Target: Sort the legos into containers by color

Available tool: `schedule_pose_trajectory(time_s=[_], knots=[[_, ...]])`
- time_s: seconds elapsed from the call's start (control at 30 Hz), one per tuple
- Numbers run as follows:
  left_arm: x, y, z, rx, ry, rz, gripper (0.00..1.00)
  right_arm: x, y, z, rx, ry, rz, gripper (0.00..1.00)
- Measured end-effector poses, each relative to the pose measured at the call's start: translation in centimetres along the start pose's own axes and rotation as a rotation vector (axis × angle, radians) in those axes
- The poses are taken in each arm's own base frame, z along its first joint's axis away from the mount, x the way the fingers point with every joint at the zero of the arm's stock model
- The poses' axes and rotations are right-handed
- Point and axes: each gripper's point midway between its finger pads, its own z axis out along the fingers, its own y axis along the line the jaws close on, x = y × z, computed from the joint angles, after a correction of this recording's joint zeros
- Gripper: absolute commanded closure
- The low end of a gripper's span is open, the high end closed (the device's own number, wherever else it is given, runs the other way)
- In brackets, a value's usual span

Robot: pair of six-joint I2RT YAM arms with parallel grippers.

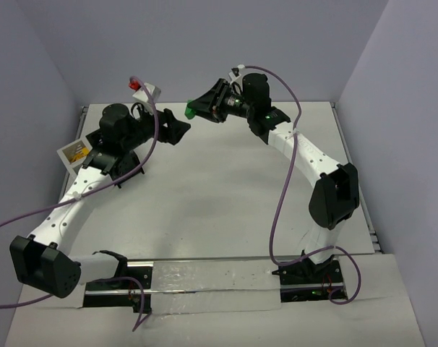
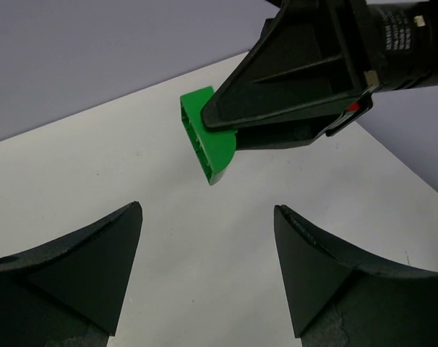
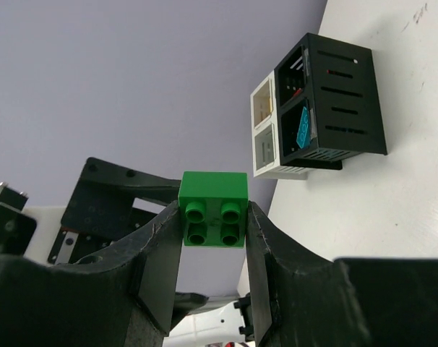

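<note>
A white rectangular table (image 1: 226, 195) fills the overhead view, with pale lilac walls around it. Two white jointed robot arms with black joints reach from the near edge toward the far left of the table, their tips close together.

In the right wrist view, a cluster of small square open-top plastic containers (image 3: 342, 101) stands on the table. It has a black slatted block and two white bins (image 3: 266, 123) joined to its side. One black compartment holds a teal piece (image 3: 304, 126). The contents of the other compartments are too small to make out.

The black left gripper (image 2: 208, 267) has its two fingers spread wide apart, holding nothing. The black right gripper (image 3: 213, 228) is clamped on a small green plastic lego brick (image 3: 213, 210), one finger on each side, with four round studs facing the wrist camera. The brick is held in the air above the table, just ahead of the open left fingers and not touching them.
</note>
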Motion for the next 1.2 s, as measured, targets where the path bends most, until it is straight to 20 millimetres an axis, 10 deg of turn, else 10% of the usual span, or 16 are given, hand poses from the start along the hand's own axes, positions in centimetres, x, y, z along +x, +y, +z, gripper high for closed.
schedule_pose_trajectory(time_s=[0.83, 1.03, 1.13, 1.2], knots=[[-2.0, 1.2, 3.2, -0.101, -0.055, 0.017, 0.37, 0.9, 1.7, 0.5, -0.054, 0.015, 0.035, 1.00], [-2.1, 0.5, 3.4, -0.077, -0.058, -0.005, 0.72, 0.8, 1.7, 0.5, -0.051, 0.007, 0.048, 1.00], [-2.1, 0.0, 3.5, -0.060, -0.057, -0.012, 0.99, 0.6, 1.7, 0.6, -0.050, 0.000, 0.052, 0.81], [-2.2, -0.1, 3.5, -0.056, -0.058, -0.010, 1.00, 0.6, 1.7, 0.6, -0.049, -0.005, 0.053, 0.64]])
